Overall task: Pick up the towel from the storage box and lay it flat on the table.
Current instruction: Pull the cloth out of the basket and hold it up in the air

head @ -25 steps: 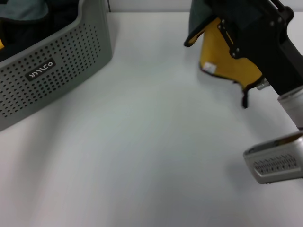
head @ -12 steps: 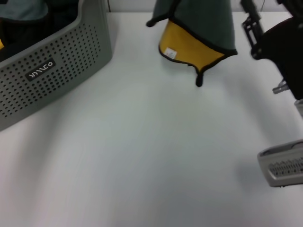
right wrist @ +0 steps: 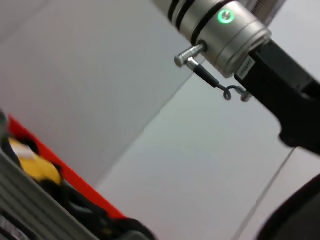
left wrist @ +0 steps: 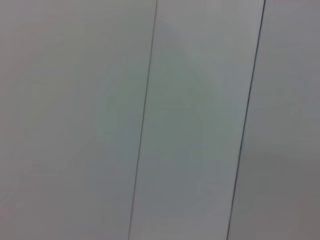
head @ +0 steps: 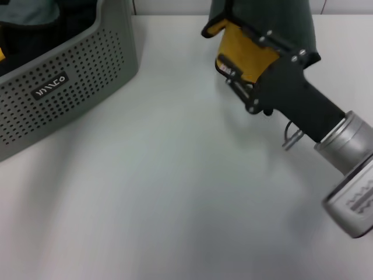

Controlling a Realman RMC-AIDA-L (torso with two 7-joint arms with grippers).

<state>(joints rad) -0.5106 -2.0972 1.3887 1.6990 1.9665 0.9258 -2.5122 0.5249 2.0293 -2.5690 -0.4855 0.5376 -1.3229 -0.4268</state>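
The towel (head: 243, 45), yellow with black piping and a grey reverse side (head: 271, 17), hangs bunched above the far right part of the table (head: 163, 186). Its small white label (head: 224, 68) shows at the lower edge. My right gripper (head: 247, 58) reaches up and left from the right side, its black body (head: 285, 87) below the cloth. It is part open at the towel, and the cloth covers its fingertips. The grey perforated storage box (head: 64, 76) stands at the far left, well apart from the towel. My left gripper is out of view.
In the box lie a teal-grey cloth (head: 29, 11) and some dark fabric. My right arm's silver wrist (head: 349, 146) hangs over the table's right side. The left wrist view shows only pale wall panels (left wrist: 150, 120).
My right arm has turned: the towel stayed roughly where it was, and the black gripper body now lies lower and more central, in front of the cloth. The box has not moved.
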